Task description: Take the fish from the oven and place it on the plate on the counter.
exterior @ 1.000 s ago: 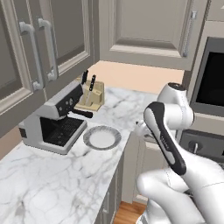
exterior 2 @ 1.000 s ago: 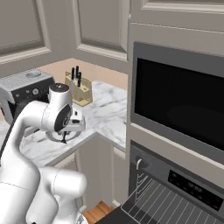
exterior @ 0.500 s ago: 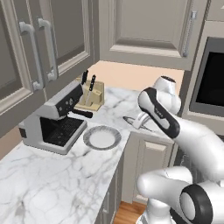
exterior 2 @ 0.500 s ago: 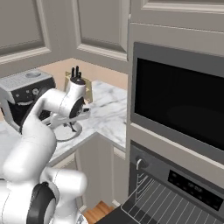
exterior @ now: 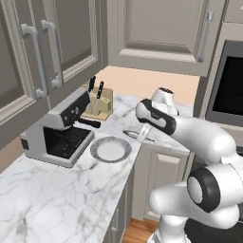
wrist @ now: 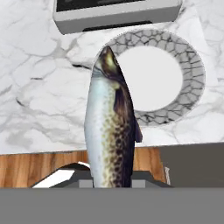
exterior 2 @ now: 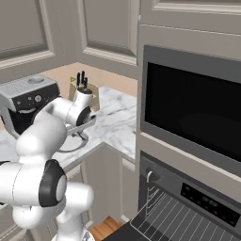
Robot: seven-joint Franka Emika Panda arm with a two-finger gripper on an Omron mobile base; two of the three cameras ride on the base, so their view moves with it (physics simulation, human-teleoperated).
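Fish (wrist: 111,131) held in the gripper (wrist: 111,183) overlaps the plate's (wrist: 192,65) near rim above the counter (wrist: 39,87) edge.

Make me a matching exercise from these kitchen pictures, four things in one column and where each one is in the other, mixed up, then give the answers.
Things:
1. fish
2. plate
3. knife block
4. coffee machine

Places:
A. against the back wall, behind the coffee machine
B. on the counter near its front edge, bare
C. in the gripper, above the plate's near rim
D. on the counter, left of the plate

Pairs: 1-C, 2-B, 3-A, 4-D
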